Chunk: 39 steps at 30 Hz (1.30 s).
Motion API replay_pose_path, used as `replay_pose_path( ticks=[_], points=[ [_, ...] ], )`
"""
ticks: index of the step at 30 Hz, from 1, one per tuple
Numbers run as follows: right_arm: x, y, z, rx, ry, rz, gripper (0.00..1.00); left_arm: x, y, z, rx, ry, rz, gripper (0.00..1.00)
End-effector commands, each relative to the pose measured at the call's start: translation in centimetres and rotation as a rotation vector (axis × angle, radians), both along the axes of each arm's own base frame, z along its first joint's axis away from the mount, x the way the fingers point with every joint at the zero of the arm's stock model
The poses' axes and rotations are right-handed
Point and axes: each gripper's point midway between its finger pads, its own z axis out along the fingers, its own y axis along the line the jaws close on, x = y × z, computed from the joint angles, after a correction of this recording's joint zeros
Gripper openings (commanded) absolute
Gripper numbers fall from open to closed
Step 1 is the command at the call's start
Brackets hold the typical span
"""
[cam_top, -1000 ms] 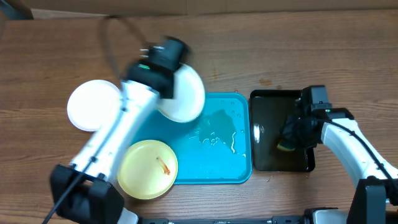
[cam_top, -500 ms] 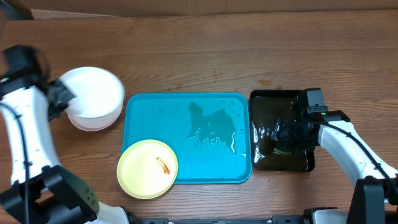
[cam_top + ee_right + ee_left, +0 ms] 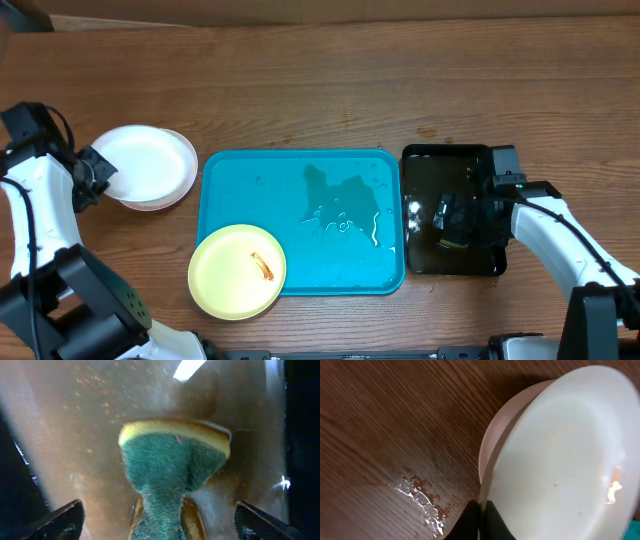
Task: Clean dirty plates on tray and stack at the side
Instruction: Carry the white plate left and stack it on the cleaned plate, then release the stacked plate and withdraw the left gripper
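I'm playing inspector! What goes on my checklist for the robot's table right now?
Surface: wooden table; wet patch beside the white plates.
Job's things: tray holds a puddle; yellow plate with sauce smear overhangs its near-left corner; top white plate sits tilted on lower white plate, left of the tray.
Clutter: black tray, wet.
Grippers: left gripper shut on top white plate's rim; right gripper open around sponge in black tray.
Cables: black cable along left arm.
Surroundings: pale strip past the far edge.

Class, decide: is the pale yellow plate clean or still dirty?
Still dirty: the pale yellow plate carries a red-orange smear right of its middle.
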Motion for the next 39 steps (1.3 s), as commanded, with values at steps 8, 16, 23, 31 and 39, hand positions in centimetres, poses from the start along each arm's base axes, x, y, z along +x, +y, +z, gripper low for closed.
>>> replay_pose_path(
  ticks=[8, 16, 23, 31, 39],
  points=[
    [0.4, 0.2, -0.7, 0.008, -0.04, 0.006, 0.66, 1.2, -1.4, -3.5, -0.094, 0.014, -0.054, 0.7],
    [0.7, 0.3, -0.7, 0.01, -0.054, 0.005, 0.54, 2.5, -2.6, 1.6, -0.149, -0.055, -0.113, 0.81],
    [-0.1, 0.3, -0.8, 0.014, -0.016, -0.013, 1.0, -3.1, -7.9, 9.0, -0.226, -0.036, -0.12, 0.81],
    [-2.9, 0.2, -1.2, 0.012, 0.098, -0.016, 0.7, -8.0, -13.9, 9.2, -0.23, 0.053, -0.277, 0.82],
    [-2.8, 0.2, -1.2, 0.012, 0.095, -0.016, 0.77, -11.0, -15.9, 5.7, -0.262, 0.125, -0.329, 0.83]
  ],
)
